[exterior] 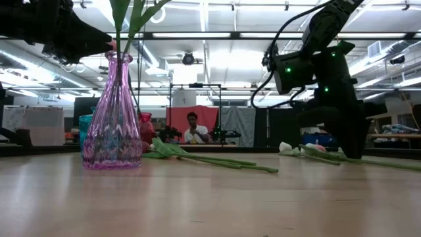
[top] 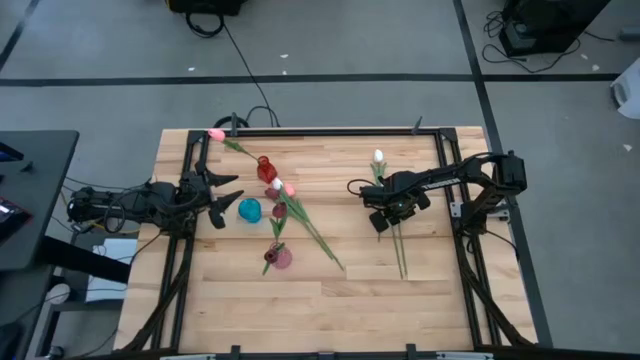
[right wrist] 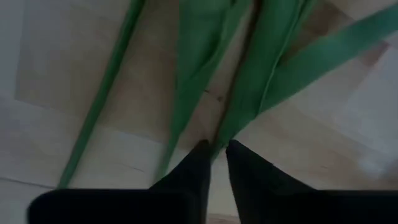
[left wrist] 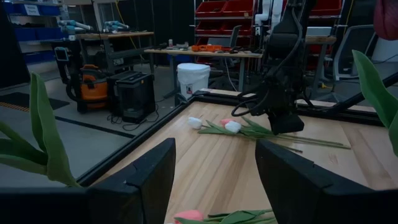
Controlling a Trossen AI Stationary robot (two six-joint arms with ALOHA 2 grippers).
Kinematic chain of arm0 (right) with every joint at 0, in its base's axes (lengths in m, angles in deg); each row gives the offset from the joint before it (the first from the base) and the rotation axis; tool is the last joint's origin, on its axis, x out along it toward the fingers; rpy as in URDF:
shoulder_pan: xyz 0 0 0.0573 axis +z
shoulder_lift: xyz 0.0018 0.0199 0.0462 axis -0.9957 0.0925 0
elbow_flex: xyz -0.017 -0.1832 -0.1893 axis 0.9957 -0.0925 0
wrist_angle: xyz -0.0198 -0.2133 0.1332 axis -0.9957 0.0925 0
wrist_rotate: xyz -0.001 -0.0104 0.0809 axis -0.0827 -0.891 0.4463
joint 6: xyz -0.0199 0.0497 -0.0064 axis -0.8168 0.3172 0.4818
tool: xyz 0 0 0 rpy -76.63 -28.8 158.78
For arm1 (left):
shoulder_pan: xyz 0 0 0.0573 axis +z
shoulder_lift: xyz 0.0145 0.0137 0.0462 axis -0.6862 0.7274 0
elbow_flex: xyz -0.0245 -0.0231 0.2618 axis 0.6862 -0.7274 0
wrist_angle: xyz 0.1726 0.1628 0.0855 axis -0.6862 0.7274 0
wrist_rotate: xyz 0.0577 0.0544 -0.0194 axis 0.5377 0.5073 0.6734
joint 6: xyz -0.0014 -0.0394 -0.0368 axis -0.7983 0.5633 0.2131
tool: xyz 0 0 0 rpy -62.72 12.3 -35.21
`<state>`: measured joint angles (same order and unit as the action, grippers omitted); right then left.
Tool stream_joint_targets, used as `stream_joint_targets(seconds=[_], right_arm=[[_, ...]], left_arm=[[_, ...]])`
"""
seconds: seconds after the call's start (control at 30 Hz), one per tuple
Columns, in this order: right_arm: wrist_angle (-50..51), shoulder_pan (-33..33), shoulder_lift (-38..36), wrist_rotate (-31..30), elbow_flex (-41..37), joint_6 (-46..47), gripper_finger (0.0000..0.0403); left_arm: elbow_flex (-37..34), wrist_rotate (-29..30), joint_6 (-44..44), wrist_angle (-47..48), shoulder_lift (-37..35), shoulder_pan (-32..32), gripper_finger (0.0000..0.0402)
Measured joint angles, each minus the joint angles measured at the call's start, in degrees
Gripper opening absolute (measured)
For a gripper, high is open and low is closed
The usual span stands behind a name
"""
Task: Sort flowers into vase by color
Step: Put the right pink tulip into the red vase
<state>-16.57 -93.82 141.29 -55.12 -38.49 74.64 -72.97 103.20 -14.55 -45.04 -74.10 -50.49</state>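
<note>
The right hand (top: 385,211) is down at the tabletop (top: 430,300), directly over a small bunch of flowers (top: 392,240) on the right side. In the right wrist view its two fingers (right wrist: 198,163) stand nearly together with only a thin slit between them, their tips at a green stem (right wrist: 239,118); whether that stem is actually pinched I cannot tell.

These stems run long and thin from a white head (top: 378,156) near the far edge, under the hand, toward the near edge, so the hand sits across their long axis around mid-stem. The right arm is by far the nearer one to this bunch.

The left hand (top: 225,196) hovers at the left, fingers spread apart and holding nothing, just beside the teal vase (top: 249,210). A red vase (top: 265,168) stands farther back and a pink vase (top: 281,257) nearer the front, already holding a dark red tulip. Between the vases lies a second loose group with pink heads (top: 288,188), and one pink tulip (top: 216,134) stands in the red vase, leaning toward the far left corner.
</note>
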Motion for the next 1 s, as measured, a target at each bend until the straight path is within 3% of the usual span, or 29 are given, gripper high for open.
stream_joint_targets(seconds=[0.2,0.37,0.7,1.0], right_arm=[[-0.27,0.0,-0.45,0.31,-0.74,-0.23,0.0009],[2.07,0.0,-2.01,-1.0,-0.42,-2.55,0.0007],[-2.74,3.32,-14.8,-4.02,1.4,-13.26,0.0004],[-2.41,6.97,-19.21,-4.19,1.38,-5.79,0.0021]], left_arm=[[0.0,0.01,0.02,0.19,0.01,0.0,0.0227],[0.0,-1.23,0.02,0.34,-0.1,-0.02,0.0227],[0.68,-3.81,0.02,-0.12,-0.42,-0.02,0.0227],[0.7,-4.06,0.02,0.09,-0.42,-0.02,0.0227]])
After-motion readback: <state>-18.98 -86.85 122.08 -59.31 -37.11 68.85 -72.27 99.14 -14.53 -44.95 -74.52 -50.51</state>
